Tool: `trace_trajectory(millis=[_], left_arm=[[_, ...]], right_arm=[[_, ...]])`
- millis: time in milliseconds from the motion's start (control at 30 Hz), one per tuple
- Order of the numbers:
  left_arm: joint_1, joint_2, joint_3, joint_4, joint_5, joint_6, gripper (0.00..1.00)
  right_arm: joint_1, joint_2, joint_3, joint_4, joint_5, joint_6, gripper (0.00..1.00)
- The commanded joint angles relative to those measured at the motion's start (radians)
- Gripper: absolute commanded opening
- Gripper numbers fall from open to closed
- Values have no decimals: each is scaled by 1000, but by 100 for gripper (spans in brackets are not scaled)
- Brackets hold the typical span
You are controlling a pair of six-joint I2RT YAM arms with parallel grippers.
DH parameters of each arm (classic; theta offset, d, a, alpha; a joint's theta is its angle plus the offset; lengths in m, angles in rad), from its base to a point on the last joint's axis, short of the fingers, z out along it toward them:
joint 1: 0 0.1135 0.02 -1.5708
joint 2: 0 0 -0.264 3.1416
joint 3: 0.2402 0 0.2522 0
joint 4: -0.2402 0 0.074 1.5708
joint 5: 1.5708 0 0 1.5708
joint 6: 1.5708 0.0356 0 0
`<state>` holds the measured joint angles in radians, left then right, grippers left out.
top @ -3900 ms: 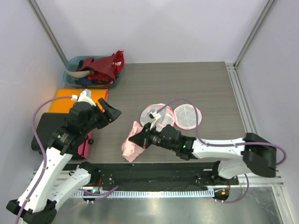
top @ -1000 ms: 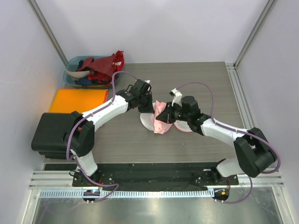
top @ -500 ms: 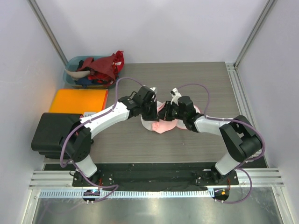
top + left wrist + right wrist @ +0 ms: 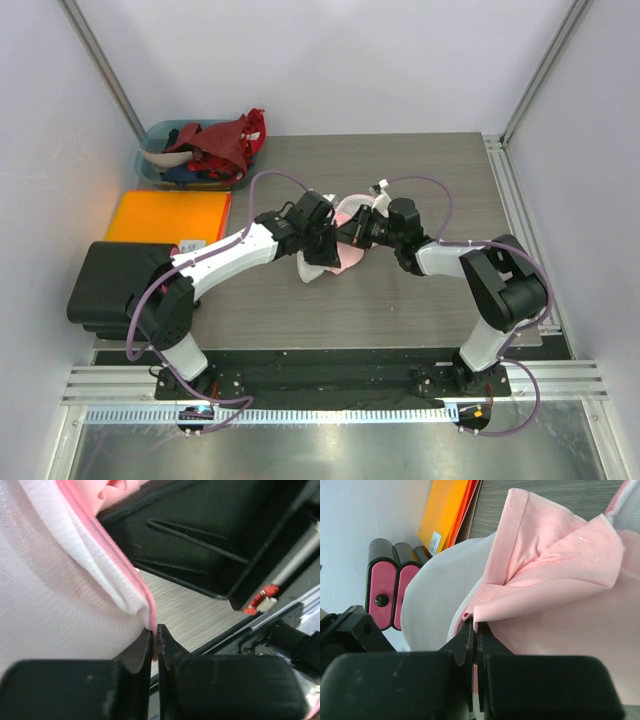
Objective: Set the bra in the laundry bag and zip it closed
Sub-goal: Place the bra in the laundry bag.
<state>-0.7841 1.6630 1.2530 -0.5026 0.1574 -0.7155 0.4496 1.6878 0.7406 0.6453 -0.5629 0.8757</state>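
Top external view leaves the laundry bag [image 4: 55,600] mostly covered. Left hand [image 4: 154,629] pinches its pink zip edge; right hand [image 4: 474,625] pinches the bra [image 4: 555,570], largely cut off.

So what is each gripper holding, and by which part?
Left gripper pinches the laundry bag by its pink zip edge; right gripper pinches the bra by a folded fabric edge.

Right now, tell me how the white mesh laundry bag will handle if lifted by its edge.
Probably floppy: the laundry bag sags and folds where the left hand pinches its pink zip trim. Likely very light, being thin netting. Pushed, it would probably crumple rather than slide.
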Motion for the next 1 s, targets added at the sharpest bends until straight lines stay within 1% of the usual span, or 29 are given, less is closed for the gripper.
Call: trace_trajectory(millis=[0,33,100,167,233,300,333,367,400,467,533,567,633,667,700,733,767,833,867,900,933,967], left_arm=[[-6,-34,22,-39,-68,22,27],[-3,-42,17,-31,-73,22,34],[8,-80,14,-22,-84,21,47],[26,-110,-3,-2,-87,24,46],[40,-128,22,-36,-111,31,48],[42,-135,46,-101,-148,54,53],[43,-140,46,-108,-185,59,54],[46,-146,43,-106,-194,60,56],[51,-150,30,-100,-190,62,57],[66,-158,20,-100,-196,54,58],[81,-184,-7,-97,-228,28,58],[83,-199,-21,-91,-281,15,58],[97,-248,-73,-74,-311,-15,59],[106,-262,-95,-45,-314,-25,59],[115,-275,-139,-28,-300,-35,59],[140,-284,-159,-18,-299,-56,59],[150,-299,-176,-2,-295,-62,58],[178,-312,-216,16,-280,-70,55],[181,-331,-228,30,-277,-76,54],[183,-341,-245,41,-272,-76,54],[183,-348,-250,45,-269,-78,54],[183,-354,-254,52,-266,-79,54]], right_arm=[[-5,33,43,116,-52,45,1],[-5,39,45,116,-57,37,1],[-3,52,49,114,-69,31,1],[-2,56,55,84,-71,11,1],[0,50,62,57,-63,-10,1],[1,46,74,1,-60,-41,1],[6,43,80,-27,-55,-52,1],[12,35,98,-98,-52,-88,1],[29,32,108,-126,-49,-101,1],[49,33,134,-176,-60,-118,1],[73,35,144,-190,-69,-121,1],[80,32,157,-217,-68,-124,4],[93,35,183,-278,-51,-171,8],[96,38,222,-367,-48,-199,17],[100,55,245,-418,-42,-248,22],[106,62,268,-523,-32,-279,25],[106,70,310,-573,-34,-306,29],[104,50,319,-639,22,-349,34],[104,38,325,-677,37,-360,41],[104,15,329,-697,47,-371,45],[104,3,330,-734,61,-383,51],[104,-7,336,-752,89,-391,53]])
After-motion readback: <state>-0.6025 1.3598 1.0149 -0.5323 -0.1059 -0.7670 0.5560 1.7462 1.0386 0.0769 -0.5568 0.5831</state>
